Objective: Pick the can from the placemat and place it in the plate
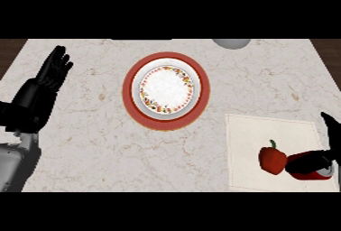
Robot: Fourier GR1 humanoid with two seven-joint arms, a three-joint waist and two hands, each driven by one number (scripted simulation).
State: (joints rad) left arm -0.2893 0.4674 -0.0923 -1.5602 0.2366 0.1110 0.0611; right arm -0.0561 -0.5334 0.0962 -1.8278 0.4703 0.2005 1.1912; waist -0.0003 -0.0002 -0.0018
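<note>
Fingers of the black right hand [328,155] reach over the red metal can [307,168], lying on the cream placemat [266,131] at four o'clock from the white floral plate [166,88]; left hand [47,79] rests with straight fingers.

A red bell pepper [272,159] lies on the cream placemat. A grey rounded object [231,43], perhaps a bowl, sits at the far edge

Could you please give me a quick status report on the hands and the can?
Right hand fingers reaching over red can on placemat. Left hand open, resting at left. Red pepper right beside can. Plate holds nothing.
</note>
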